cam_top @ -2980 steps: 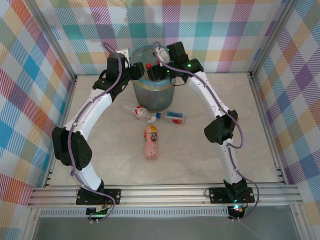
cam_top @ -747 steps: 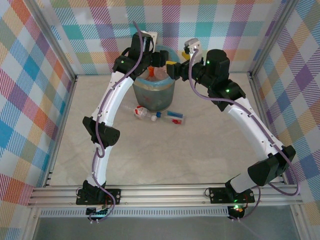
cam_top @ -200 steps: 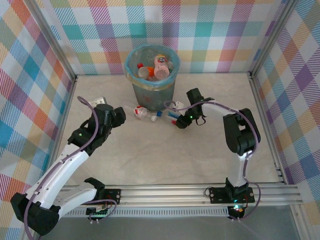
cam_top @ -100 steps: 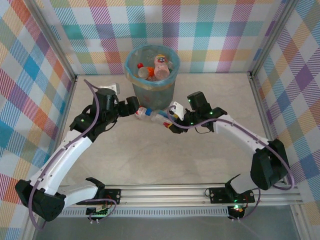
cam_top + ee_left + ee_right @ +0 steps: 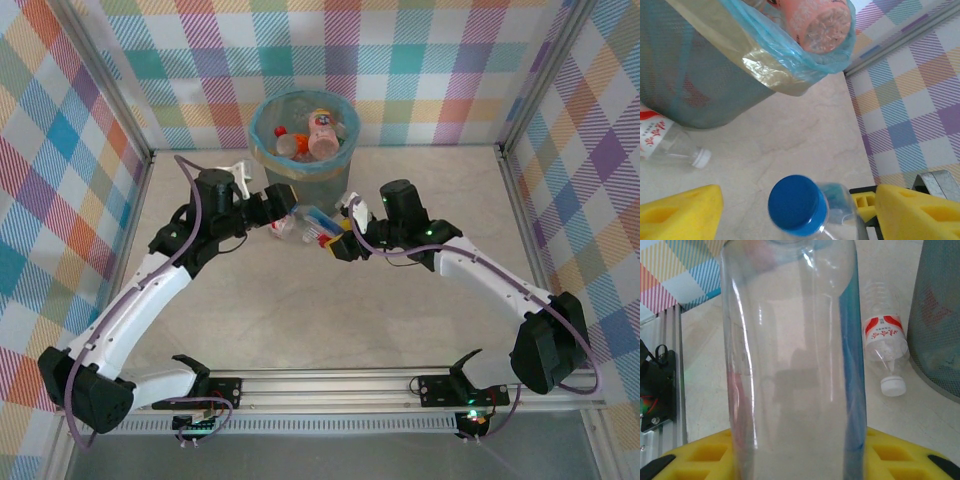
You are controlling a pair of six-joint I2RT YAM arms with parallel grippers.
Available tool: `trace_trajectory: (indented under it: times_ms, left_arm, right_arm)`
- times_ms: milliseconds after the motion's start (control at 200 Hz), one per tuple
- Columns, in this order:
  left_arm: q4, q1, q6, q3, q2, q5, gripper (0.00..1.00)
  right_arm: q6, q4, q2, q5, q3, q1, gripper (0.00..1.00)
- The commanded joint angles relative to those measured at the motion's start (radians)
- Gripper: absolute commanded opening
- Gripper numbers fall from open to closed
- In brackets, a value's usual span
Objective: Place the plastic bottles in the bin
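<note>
The bin (image 5: 330,185), a round dark mesh wastebasket lined with a light blue bag folded over its rim, stood at 12 o'clock on the pale table (image 5: 300,320). It was heaped nearly to the rim. A pink bottle (image 5: 322,128) lay on top toward 1 o'clock. Beside it, toward 10 o'clock, were other bottles, one with a red cap (image 5: 281,130). In the left wrist view the pink bottle's base poked out over the folded bag.

At 6 o'clock from the bin, clear of the table, hung a blue-capped clear bottle (image 5: 315,222) with a blue label. The right gripper (image 5: 338,240) reached in from 4 o'clock and was clamped on the bottle's body. In the right wrist view the body stood between the yellow pads (image 5: 705,455). The left gripper (image 5: 292,212) came in from 9 o'clock at the bottle's other end. In its wrist view the yellow fingers (image 5: 680,210) stood spread on either side of the blue cap (image 5: 797,204), with a gap on each side, gripping nothing.

A red-labelled bottle (image 5: 882,330), clear with a white cap, lay on its side on the table at the foot of the bin, at about 7 o'clock from it and just beside the mesh wall.
</note>
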Motion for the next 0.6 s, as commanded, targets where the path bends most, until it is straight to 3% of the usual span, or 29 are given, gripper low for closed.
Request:
trace_trajectory:
  times_ms: [0,205,365,515,595]
  left_arm:
    - [0.047,0.009,-0.025,-0.010,0.018,0.063,0.74]
    - [0.040,0.009,-0.049,-0.015,0.043,0.065,0.59]
    - [0.040,0.009,-0.067,0.010,0.052,0.073,0.40]
    - [-0.040,0.010,-0.033,0.092,0.067,0.012,0.34]
    - [-0.070,0.009,-0.014,0.142,0.077,-0.034,0.23]
  right_arm:
    - [0.027,0.052,-0.001,-0.049,0.016,0.020,0.44]
    - [0.039,0.084,-0.015,-0.046,-0.006,0.041,0.46]
    - [0.057,0.094,-0.003,-0.012,0.011,0.046,0.48]
    - [0.062,0.088,0.018,0.036,0.063,0.046,0.52]
    - [0.062,0.070,0.035,0.038,0.111,0.046,0.55]
